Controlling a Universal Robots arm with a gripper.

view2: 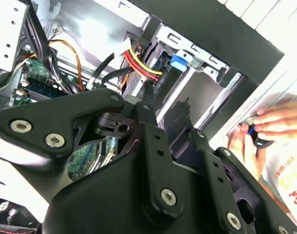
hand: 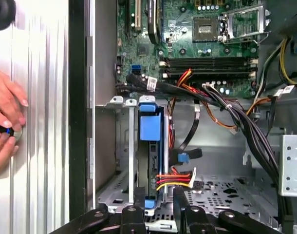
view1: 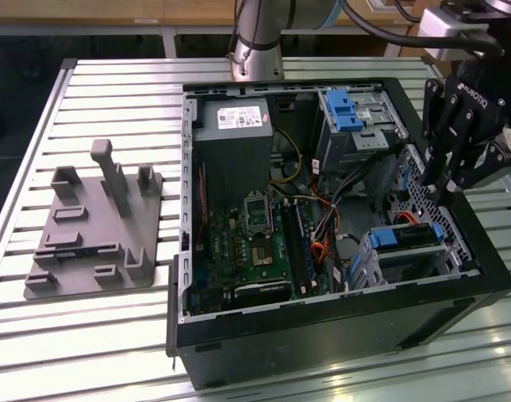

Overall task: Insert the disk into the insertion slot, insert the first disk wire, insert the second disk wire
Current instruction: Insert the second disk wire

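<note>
Slatted table, tool near disk, seated in insertion slot

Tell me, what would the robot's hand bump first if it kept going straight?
Probably the blue-framed disk sitting just below the hand, though depth is unclear and the red-yellow wires might come first.

A ribbed, silvery aluminium table carries two things. A flat grey plastic fixture plate with upright pegs and brackets lies near the surface's edge at the exterior view's left. Beside it, apart, a black open-sided computer tower lies on its side.
</note>
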